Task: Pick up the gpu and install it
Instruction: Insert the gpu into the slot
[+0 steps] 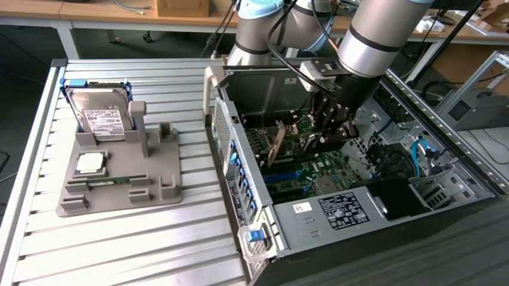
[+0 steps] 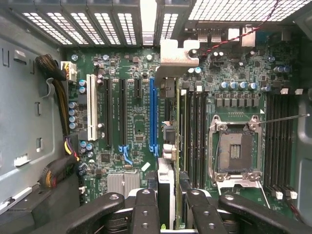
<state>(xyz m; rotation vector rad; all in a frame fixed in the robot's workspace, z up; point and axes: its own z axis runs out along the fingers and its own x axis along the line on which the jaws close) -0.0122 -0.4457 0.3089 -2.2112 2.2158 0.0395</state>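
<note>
The gpu (image 1: 278,145) stands on edge inside the open computer case (image 1: 238,173), its metal end bracket showing in the exterior view. My gripper (image 1: 329,132) reaches down into the case and is shut on the card's far end. In the wrist view the gpu (image 2: 167,170) appears edge-on, running from between my fingers (image 2: 146,210) up to its silver end bracket (image 2: 177,52) at the case's rear slots. The card hangs over the motherboard (image 2: 134,126), just beside the long blue slot (image 2: 153,114); I cannot tell whether it touches the board.
On the slatted table a grey fixture (image 1: 119,179) holds a silver hard drive (image 1: 104,116), a processor chip (image 1: 90,162) and a green memory stick (image 1: 119,179). Inside the case are the empty processor socket (image 2: 234,148), a cable bundle (image 2: 58,97) and the power supply (image 1: 342,210).
</note>
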